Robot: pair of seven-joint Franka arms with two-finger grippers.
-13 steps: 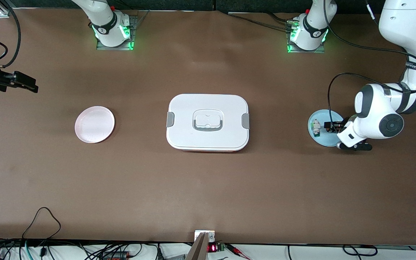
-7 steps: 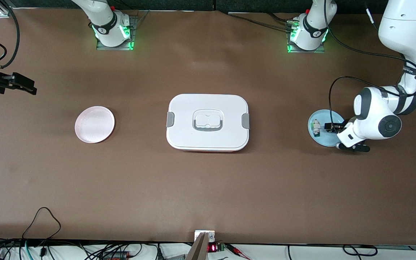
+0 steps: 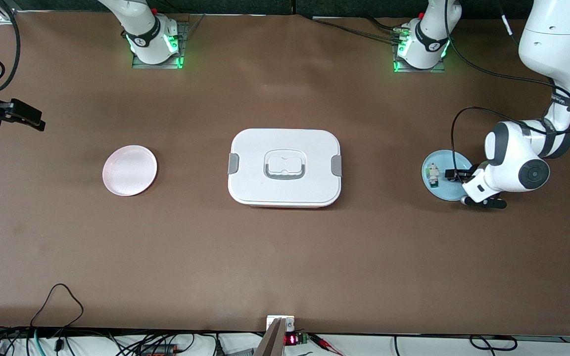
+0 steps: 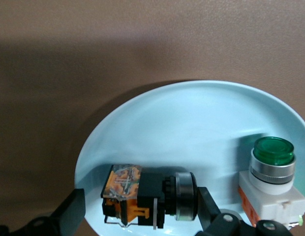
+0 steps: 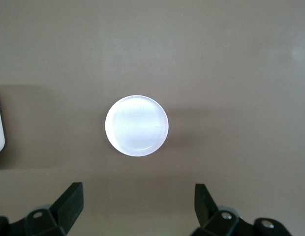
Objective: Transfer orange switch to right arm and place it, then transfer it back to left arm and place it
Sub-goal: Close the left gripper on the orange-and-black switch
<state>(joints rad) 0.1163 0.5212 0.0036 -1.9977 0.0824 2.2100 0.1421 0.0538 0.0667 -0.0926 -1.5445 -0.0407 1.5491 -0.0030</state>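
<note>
A brown table (image 3: 285, 257) carried three things set well apart in a row. The large white box (image 3: 284, 167) sat at its middle, a pink plate (image 3: 129, 170) lay toward the right arm's end, and a light blue plate (image 3: 442, 184) lay toward the left arm's end.

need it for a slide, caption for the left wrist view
Open left end effector straddling the orange switch on the blue plate, beside a green-capped switch.

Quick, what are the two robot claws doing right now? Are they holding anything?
Left gripper: open, down over the blue plate, fingers either side of the orange switch, not gripping it yet.
Right gripper: open, holding nothing, waiting up above the pink plate.
</note>
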